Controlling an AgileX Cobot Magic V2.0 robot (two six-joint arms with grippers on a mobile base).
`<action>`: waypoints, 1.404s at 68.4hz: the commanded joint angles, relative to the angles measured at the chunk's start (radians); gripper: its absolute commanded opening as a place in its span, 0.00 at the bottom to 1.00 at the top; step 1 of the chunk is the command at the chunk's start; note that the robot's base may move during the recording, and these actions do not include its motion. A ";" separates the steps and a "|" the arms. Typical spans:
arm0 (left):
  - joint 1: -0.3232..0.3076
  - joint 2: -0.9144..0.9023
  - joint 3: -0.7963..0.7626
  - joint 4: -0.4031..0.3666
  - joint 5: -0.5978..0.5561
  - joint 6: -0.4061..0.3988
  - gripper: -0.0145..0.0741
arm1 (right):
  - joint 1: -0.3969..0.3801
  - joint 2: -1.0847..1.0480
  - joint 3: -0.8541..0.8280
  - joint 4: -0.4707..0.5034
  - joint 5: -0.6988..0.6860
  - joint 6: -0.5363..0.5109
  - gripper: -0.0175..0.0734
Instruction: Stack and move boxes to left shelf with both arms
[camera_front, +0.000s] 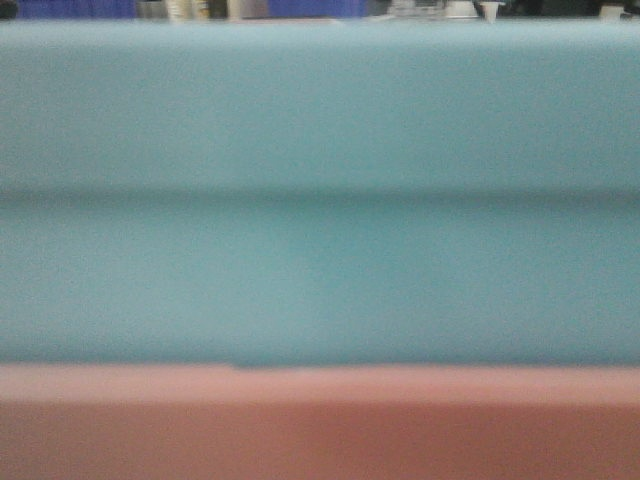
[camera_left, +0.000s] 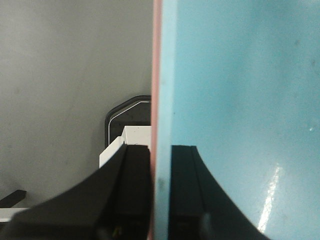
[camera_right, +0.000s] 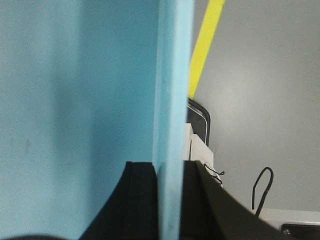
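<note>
Front view is filled by the light blue tub (camera_front: 320, 200), blurred and close, with the pink tub (camera_front: 320, 430) directly under it, rims touching, 2 stacked. Dark blue bins (camera_front: 75, 8) peek over the top edge. Left hand (camera_left: 160, 150) is narrow, its 2 black fingers (camera_left: 132, 190) pinching the stacked side walls, pink edge outside, blue inside. Right hand (camera_right: 168, 167) is narrow too, clamped on the blue wall at the opposite end. Grey floor (camera_left: 60, 75) beyond; yellow stripe (camera_right: 207, 40) on it.
</note>
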 joint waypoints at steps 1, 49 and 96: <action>-0.008 -0.036 -0.035 0.019 0.101 0.000 0.16 | 0.000 -0.037 -0.031 -0.025 0.069 -0.007 0.25; -0.008 -0.036 -0.035 0.017 0.101 0.000 0.16 | 0.000 -0.037 -0.031 -0.025 0.070 -0.007 0.25; -0.008 -0.036 -0.035 0.017 0.099 0.000 0.16 | -0.001 -0.037 -0.031 -0.025 0.070 -0.007 0.25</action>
